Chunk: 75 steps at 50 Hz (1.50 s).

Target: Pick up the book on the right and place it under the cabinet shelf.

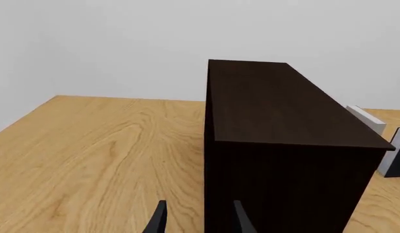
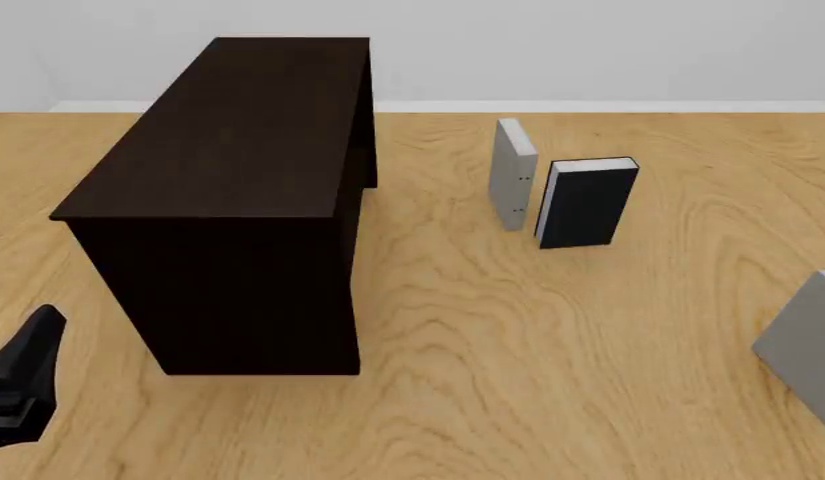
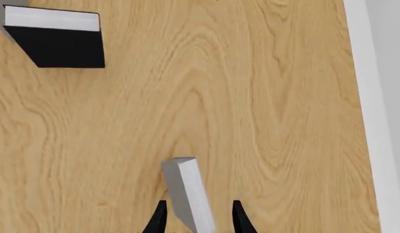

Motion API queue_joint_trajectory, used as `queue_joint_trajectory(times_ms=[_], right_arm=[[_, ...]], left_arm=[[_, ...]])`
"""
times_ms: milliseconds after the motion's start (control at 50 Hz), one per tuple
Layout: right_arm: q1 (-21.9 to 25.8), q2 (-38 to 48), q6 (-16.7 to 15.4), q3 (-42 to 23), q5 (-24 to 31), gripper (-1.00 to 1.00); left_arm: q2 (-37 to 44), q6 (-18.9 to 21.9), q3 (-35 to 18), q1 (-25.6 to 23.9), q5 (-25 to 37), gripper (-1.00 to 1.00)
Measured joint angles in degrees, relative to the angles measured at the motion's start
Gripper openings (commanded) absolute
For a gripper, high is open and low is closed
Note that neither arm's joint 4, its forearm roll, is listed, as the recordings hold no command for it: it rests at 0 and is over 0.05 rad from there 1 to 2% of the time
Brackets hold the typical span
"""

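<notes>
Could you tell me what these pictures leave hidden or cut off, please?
- Front view: the grey book on the right is cut off by the frame edge; the right pincer is out of frame.
- Right wrist view: the right pincer is still above the book, not yet around it.
- Cabinet: its recessed underside faces away, unseen in every view.

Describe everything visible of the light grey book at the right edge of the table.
The grey book is a plain, matte, light grey slab standing upright on edge on the wooden table, cut off by the front view's right border. In the right wrist view its narrow edge lies below the open right gripper fingers, which have not reached it.
</notes>
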Motion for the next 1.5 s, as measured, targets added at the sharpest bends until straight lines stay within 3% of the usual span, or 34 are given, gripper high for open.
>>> queue_joint_trajectory(times_ms=[1080, 1500], right_arm=[[-3.4, 6.8, -2.5, 6.9, -8.6, 1.00], [-3.6, 7.4, -2.0, 8.6, -10.3, 1.00]], left_arm=[[-0.4, 0.4, 0.1, -0.7, 0.4, 1.00], [-1.4, 0.6, -0.1, -1.1, 1.2, 1.00]])
